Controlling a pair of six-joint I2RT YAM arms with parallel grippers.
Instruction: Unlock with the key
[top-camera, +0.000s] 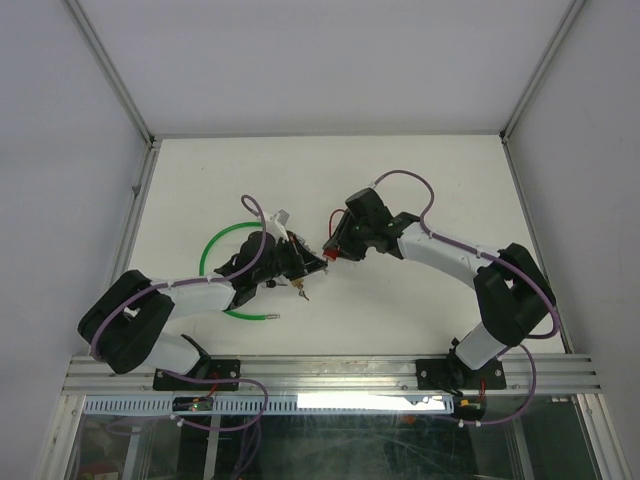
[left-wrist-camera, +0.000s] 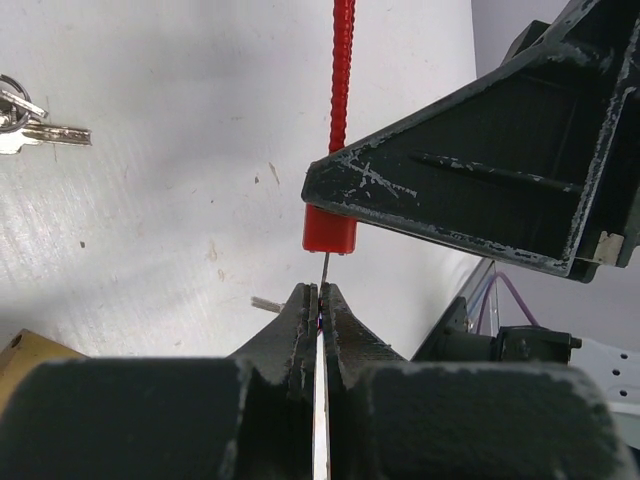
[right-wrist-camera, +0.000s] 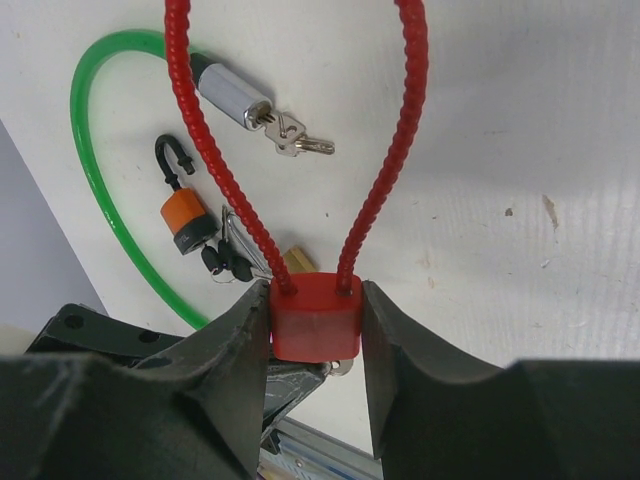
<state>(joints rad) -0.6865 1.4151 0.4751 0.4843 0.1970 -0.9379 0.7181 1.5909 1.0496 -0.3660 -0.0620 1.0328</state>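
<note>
Looking through the right wrist camera, the right gripper (right-wrist-camera: 315, 335) clamps the body of the red padlock (right-wrist-camera: 315, 312) between its two fingers, one finger on each side. The red cable shackle of the padlock makes a long loop away from the camera, over the white table (right-wrist-camera: 520, 150). Further back lie a green cable lock (right-wrist-camera: 85, 170) with a bunch of keys (right-wrist-camera: 300, 142) at its silver end, and a small orange padlock (right-wrist-camera: 184, 218).

From the left wrist camera, the left gripper (left-wrist-camera: 319, 300) is pressed tight on the thin key (left-wrist-camera: 325, 268), seen on edge. The key tip meets the lower face of the red padlock body. Whether it sits inside the keyhole I cannot tell.

From the top camera, both arms meet near the middle of the table, tip to tip, just beside the green loop.
</note>
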